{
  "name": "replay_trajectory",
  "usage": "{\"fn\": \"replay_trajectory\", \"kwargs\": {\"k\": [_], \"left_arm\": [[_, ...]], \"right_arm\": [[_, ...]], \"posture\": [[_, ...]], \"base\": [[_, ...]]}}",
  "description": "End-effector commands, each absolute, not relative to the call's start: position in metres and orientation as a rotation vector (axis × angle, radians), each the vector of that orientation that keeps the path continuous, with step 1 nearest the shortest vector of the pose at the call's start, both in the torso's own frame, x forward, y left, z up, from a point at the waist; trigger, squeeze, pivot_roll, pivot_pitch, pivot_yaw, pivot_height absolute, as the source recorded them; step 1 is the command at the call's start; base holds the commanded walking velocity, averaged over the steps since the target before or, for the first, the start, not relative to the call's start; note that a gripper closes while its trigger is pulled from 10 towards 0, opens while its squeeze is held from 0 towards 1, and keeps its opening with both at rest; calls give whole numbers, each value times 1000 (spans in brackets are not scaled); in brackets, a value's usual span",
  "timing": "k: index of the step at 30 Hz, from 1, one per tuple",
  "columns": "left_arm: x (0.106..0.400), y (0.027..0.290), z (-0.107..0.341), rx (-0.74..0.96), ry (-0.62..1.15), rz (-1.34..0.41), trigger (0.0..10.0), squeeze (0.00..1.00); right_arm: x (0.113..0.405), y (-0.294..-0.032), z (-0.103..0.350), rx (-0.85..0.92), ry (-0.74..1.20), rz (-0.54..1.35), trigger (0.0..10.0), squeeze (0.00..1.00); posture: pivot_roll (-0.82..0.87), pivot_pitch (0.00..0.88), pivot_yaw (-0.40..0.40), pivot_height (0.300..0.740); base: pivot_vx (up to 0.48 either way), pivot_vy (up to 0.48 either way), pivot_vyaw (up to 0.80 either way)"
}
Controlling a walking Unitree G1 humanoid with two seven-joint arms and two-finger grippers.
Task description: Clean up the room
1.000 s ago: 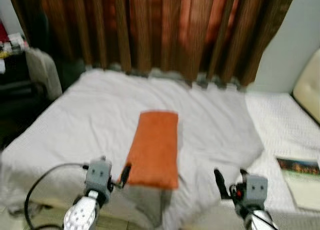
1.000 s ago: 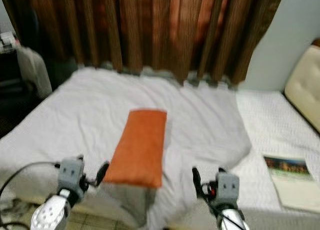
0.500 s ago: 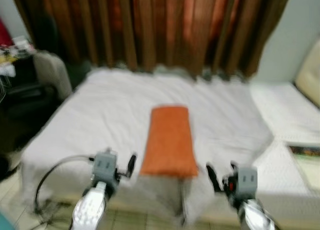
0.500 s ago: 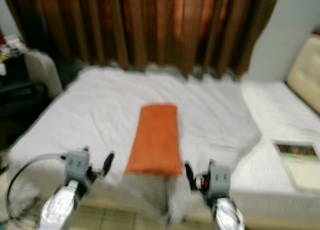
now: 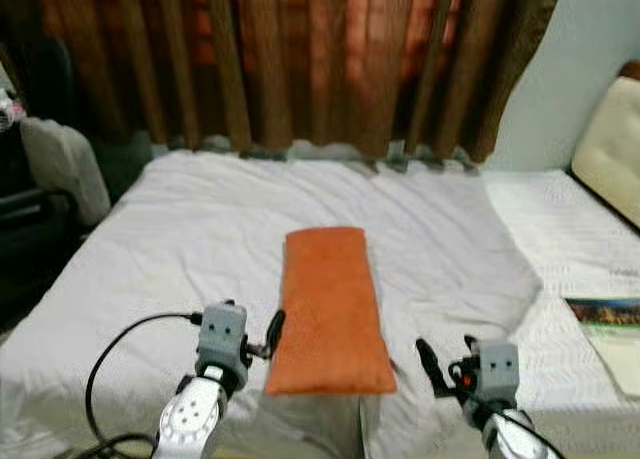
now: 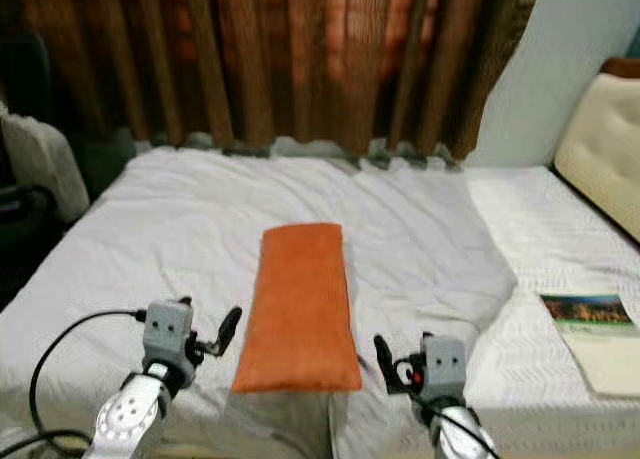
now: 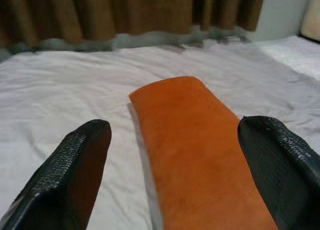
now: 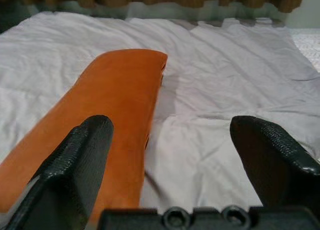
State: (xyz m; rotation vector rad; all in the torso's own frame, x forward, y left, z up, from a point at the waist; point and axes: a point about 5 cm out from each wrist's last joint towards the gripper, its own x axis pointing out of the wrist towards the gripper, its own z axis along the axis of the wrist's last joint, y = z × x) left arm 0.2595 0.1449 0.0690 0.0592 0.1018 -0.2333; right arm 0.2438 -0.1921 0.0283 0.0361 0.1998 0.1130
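1. Bed: covered by a wrinkled white sheet, standing in front of brown curtains.
2. Orange cushion: a long, flat rectangle lying lengthwise on the middle of the bed; its near end reaches the bed's front edge.
3. Left claw: held above the near edge of the bed, just beside the cushion's near left corner. In the left wrist view its fingers stand wide apart, with the cushion between and beyond them, untouched.
4. Right claw: held off the cushion's near right corner, a little apart from it. In the right wrist view its fingers are spread wide and grip nothing.
5. Book: lying flat on a second, textured white bed cover to the right.
6. Cream headboard: at the far right, against the pale wall.
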Motion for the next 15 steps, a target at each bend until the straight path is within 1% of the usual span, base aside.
{"fn": "replay_trajectory", "kwargs": {"k": [1, 4, 10, 12, 15], "left_arm": [[262, 152, 69, 59, 103, -212, 10000, 0], [261, 151, 70, 47, 104, -204, 10000, 0], [261, 149, 68, 1, 119, -176, 10000, 0], [262, 152, 68, -40, 135, -148, 10000, 0], [261, 158, 69, -57, 144, -117, 10000, 0]], "right_arm": [[249, -184, 32, 46, 182, 136, 10000, 0], [248, -185, 32, 45, 181, 137, 10000, 0], [256, -178, 33, 65, 203, 186, 10000, 0], [266, -170, 37, 135, 220, 225, 10000, 0], [276, -158, 39, 172, 247, 290, 10000, 0]], "posture": [[41, 0, -64, 740], [37, 0, -62, 740], [35, 0, -58, 740], [32, 19, -53, 740], [36, 59, -53, 740]], "base": [[461, 0, -800], [461, 0, -792], [460, 0, 0], [461, 0, 0], [460, 0, 0]]}}
